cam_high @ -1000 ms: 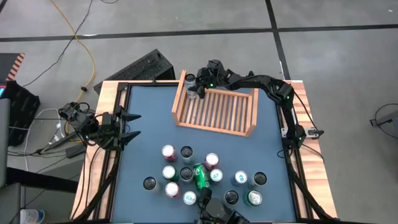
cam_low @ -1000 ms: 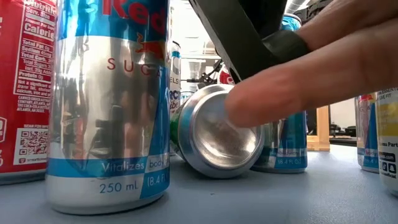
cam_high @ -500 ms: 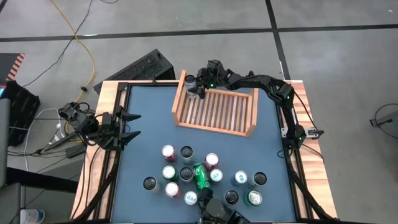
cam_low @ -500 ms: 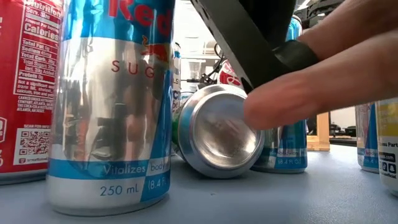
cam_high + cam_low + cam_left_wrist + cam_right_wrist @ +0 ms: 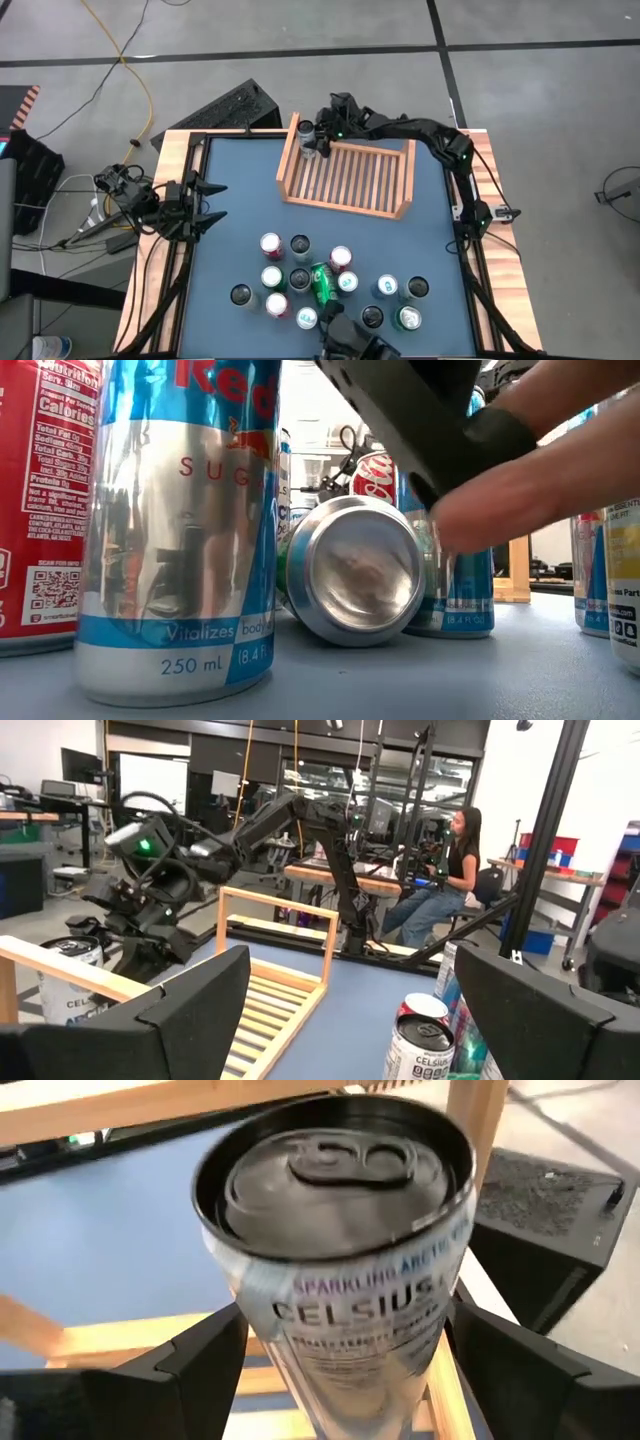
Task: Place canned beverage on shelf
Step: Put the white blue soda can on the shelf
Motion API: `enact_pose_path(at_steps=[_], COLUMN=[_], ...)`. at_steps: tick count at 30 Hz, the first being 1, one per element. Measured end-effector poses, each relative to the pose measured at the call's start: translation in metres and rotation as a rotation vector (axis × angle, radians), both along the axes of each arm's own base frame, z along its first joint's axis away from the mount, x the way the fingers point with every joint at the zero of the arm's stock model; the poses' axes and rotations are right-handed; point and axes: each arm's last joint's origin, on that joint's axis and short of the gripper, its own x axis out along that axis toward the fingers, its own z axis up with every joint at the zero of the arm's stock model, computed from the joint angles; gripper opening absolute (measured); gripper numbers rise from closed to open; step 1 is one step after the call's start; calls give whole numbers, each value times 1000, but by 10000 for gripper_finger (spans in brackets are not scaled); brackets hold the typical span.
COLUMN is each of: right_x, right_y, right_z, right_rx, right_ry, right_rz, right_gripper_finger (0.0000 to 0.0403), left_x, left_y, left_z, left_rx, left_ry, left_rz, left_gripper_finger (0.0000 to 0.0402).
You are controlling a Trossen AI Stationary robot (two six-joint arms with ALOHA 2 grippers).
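Slim silver-white can (image 5: 350,1270) with a black rim and black pull-tab lid, "SPARKLING" and "CELSIUS" printed across its side, standing upright in the far left corner of the shelf (image 5: 390,210), close to the side wall. Seen from above as a small pale cylinder with a dark top (image 5: 307,136); from the left wrist, low behind the near wooden wall (image 5: 72,982). Flanked by the right gripper (image 5: 318,140), its 2 dark fingers (image 5: 190,1355) spread on either side of the can, a narrow gap showing on each side, so apart rather than clamped, as far as the right wrist view tells. Shelf of light wood, slatted base, raised side walls, low front rim, lying on the blue table (image 5: 230,200) at its far middle. Left gripper (image 5: 205,203) parked at the left edge of the table, well apart from the shelf, fingers wide apart. Cluster of about 12 more cans (image 5: 330,280) on the near half of the table, 1 green can (image 5: 321,281) lying on its side. At table height, a person's hand (image 5: 540,490) close over that tipped can (image 5: 350,570), beside a tall silver-blue can (image 5: 180,520).
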Motion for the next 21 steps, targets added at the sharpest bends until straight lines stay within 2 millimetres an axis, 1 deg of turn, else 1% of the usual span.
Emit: enact_pose_path(at_steps=[3, 8, 12, 16, 19, 21], right_x=[0, 0, -5, -4, 1, 3], right_y=[2, 8, 14, 18, 24, 28], right_z=[5, 22, 21, 19, 16, 15], right_rx=[-19, -6, 27, -2, -26, -21], right_ry=[108, 250, 376, 448, 475, 482], right_rz=[17, 82, 70, -1, -28, -39], right_gripper_finger=[341, 341, 332, 296, 253, 218], left_x=[0, 0, 0, 0, 0, 0], left_y=[0, 0, 0, 0, 0, 0], left_z=[0, 0, 0, 0, 0, 0], left_rx=[0, 0, 0, -1, -3, -7], left_ry=[1, 1, 1, 0, 0, -1], left_rz=[0, 0, 0, 0, -1, -2], left_gripper_finger=[341, 341, 341, 341, 341, 341])
